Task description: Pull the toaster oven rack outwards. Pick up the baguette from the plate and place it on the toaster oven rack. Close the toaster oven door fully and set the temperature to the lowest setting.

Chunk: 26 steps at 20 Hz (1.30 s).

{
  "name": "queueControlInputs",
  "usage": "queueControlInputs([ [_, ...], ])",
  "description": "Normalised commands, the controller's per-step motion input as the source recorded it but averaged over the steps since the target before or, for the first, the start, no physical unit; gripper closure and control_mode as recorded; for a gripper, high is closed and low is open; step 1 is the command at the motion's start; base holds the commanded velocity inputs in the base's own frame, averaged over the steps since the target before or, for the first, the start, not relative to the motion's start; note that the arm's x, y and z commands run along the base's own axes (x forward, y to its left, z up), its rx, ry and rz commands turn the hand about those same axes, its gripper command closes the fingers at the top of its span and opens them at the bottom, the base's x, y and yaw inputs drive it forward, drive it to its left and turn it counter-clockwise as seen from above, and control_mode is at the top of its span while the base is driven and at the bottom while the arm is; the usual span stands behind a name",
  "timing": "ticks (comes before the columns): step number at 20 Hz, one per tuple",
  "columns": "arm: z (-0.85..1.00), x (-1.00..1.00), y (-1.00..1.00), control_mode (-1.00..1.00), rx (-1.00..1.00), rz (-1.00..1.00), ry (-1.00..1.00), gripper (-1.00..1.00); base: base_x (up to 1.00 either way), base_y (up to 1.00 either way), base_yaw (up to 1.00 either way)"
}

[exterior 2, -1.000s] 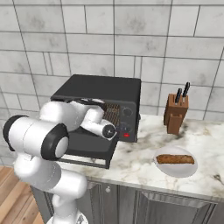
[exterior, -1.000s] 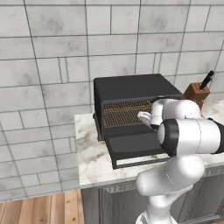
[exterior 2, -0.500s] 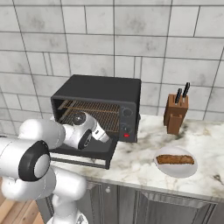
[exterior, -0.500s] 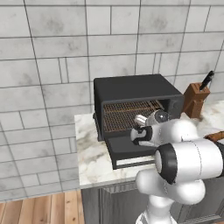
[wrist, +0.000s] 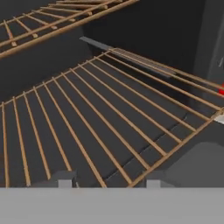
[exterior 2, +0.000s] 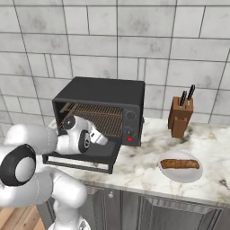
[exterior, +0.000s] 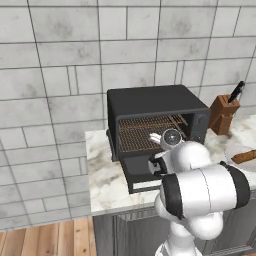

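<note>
The black toaster oven (exterior: 156,102) (exterior 2: 102,92) stands on the counter with its door (exterior: 138,172) (exterior 2: 104,155) folded down flat in front. Inside lies the copper wire rack (exterior: 140,134) (exterior 2: 108,122) (wrist: 100,113), its front edge near the cavity's mouth. My gripper (exterior: 154,136) (exterior 2: 103,139) (wrist: 109,183) hovers just above the door in front of the rack. It is open, and both fingertips (wrist: 64,180) stand apart with nothing between them. The orange-brown baguette (exterior 2: 179,164) (exterior: 245,156) lies on a white plate (exterior 2: 180,174) to the right.
A brown knife block (exterior: 223,114) (exterior 2: 180,117) stands right of the oven against the tiled wall. A second wire grid (wrist: 52,17) sits higher in the cavity. The control strip with knobs and a red light (exterior 2: 130,139) is on the oven's right side.
The hand has drawn back out of the oven's mouth and dropped lower over the open door. Its fingers have spread apart.
</note>
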Motion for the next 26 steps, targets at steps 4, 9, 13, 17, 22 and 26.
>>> queueControlInputs([
  [4,0.26,-1.00,-0.79,-1.00,0.05,0.05,0.45,1.00,0.00,0.00,0.00],
  [9,0.98,-1.00,-1.00,-1.00,0.21,0.00,0.26,1.00,0.00,0.00,0.00],
  [13,1.00,-1.00,-1.00,-1.00,0.14,0.00,0.37,1.00,0.00,0.00,0.00],
  [17,0.90,-0.87,-0.70,-1.00,0.07,0.00,0.19,1.00,0.00,0.00,0.00],
  [22,-0.08,-0.30,-0.42,-1.00,-0.01,-0.12,0.00,1.00,0.00,0.00,0.00],
  [26,-0.25,0.00,-0.64,-1.00,-0.01,-0.24,0.00,1.00,0.00,0.00,0.00],
])
